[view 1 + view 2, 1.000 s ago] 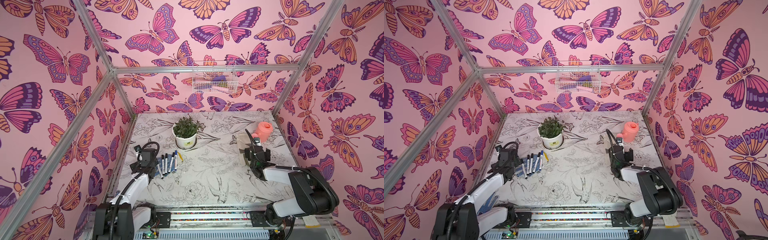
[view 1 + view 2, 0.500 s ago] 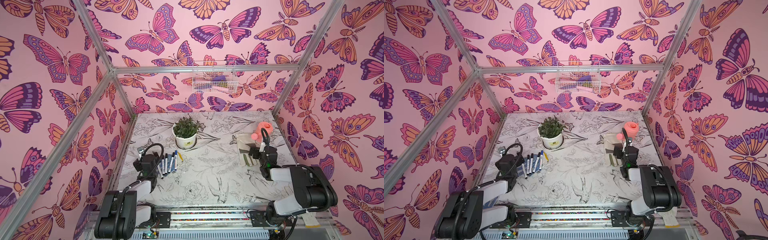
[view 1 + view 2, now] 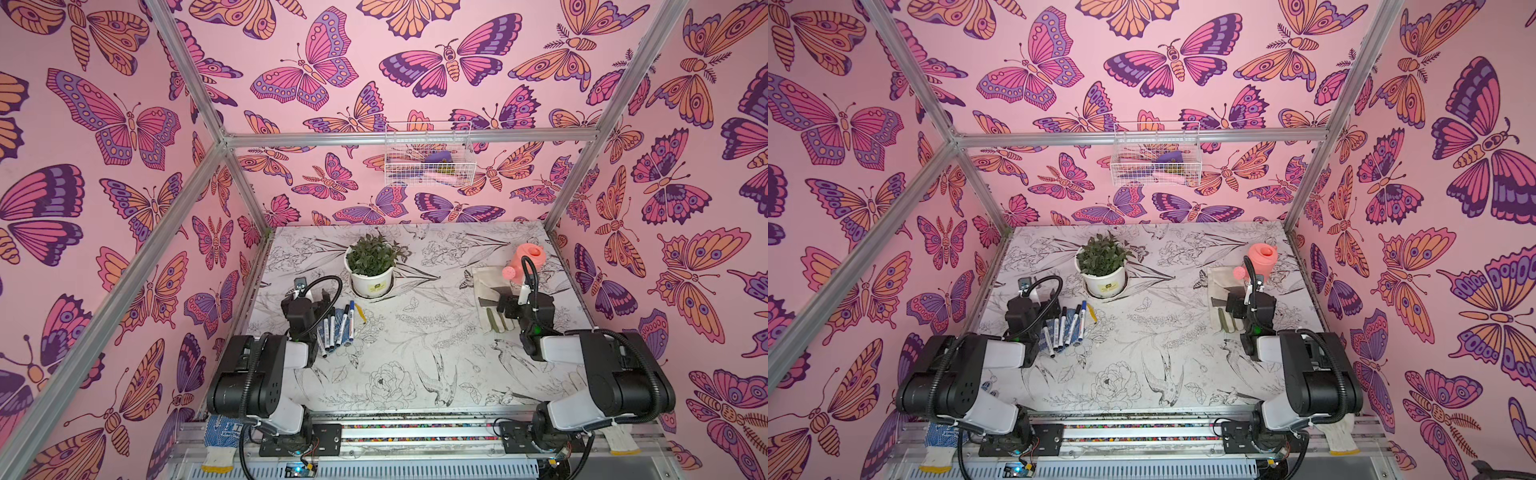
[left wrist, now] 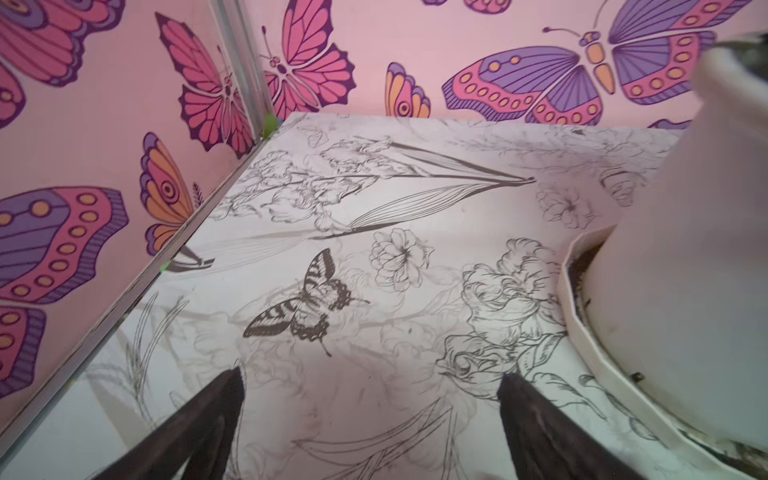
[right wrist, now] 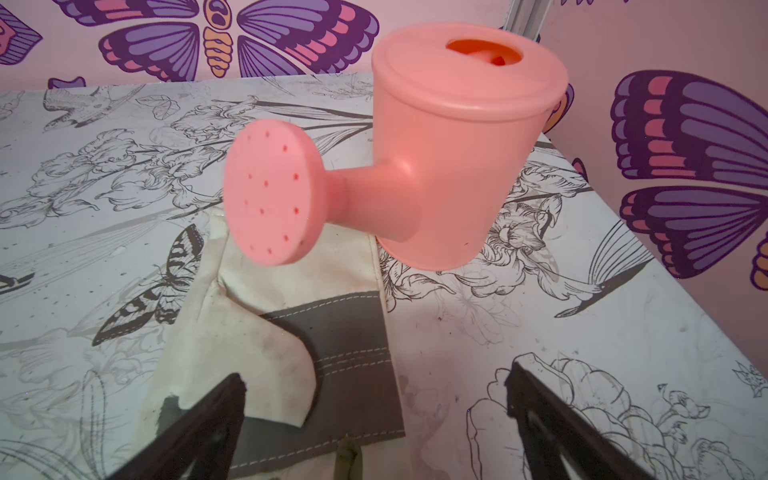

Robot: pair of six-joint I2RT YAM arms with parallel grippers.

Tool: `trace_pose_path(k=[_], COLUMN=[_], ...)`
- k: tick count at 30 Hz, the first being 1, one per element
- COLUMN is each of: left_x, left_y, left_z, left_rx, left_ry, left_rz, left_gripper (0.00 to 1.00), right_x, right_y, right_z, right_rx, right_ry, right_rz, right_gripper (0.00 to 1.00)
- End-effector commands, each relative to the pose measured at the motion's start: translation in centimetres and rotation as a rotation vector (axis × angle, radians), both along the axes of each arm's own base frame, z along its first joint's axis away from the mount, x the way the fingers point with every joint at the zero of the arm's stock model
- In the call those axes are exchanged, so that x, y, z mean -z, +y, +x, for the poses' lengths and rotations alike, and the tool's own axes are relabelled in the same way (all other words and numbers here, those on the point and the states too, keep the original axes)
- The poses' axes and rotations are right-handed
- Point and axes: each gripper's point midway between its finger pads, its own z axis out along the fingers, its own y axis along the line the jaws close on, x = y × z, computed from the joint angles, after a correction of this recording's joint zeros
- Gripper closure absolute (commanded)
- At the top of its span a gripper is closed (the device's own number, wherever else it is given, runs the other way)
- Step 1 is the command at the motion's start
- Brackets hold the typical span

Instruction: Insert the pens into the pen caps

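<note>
The left gripper [image 4: 370,376] has its two dark fingers spread wide, with only bare printed table [image 4: 374,257] between them and nothing held.

The pens [image 3: 337,328] lie just off the right side of those fingers. They are not between them, and sit mostly level with the wrist rather than ahead of the tips. They are slim white barrels with black print along their length, about five of them. They are packed side by side and nearly parallel on a patch of blue-dotted fabric [image 3: 1051,325].

Each pen's long axis runs from the robot's side of the table toward the back wall, and the far end leans slightly right. The near ends are small and dark. The far ends carry the pen caps [image 3: 338,311], which are short stubby cylinders. Most are black, and the rightmost pen has a blue cap [image 3: 1084,304]. The caps look seated on the barrels, but in both top views they are too small to tell how fully.

A small yellow piece [image 3: 360,313] lies just right of the blue-capped pen. The white plant pot [image 3: 371,282] stands beyond it, ahead of the left fingers and to their right.

Well apart on the right side of the table, the right gripper [image 5: 374,374] also has its fingers spread wide and grips nothing. They hang over the edge of a cream cloth with a grey stitched band [image 5: 332,332]. A pink watering can [image 5: 457,166] stands ahead of them, its rose turned back toward the fingers. No pen or cap lies near these fingers.
</note>
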Motion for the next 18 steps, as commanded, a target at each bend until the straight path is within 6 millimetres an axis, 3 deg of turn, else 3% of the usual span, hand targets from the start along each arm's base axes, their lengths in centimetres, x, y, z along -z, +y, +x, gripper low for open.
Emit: trace_pose_path(k=[1, 18], left_x=[0.48, 0.87], left_y=[-1.98, -1.71], left_z=[-0.03, 0.44], left_rx=[0.118, 0.149], left_ry=[0.021, 0.049], left_rz=[0.029, -0.03], left_gripper=[0.02, 0.02], right_x=[-1.44, -1.39], right_y=[0.21, 0.17], right_z=[0.73, 0.72], right_rx=[-0.006, -0.006], right_ry=[-0.043, -0.042], right_rz=[0.01, 0.01], right_gripper=[0.01, 0.01])
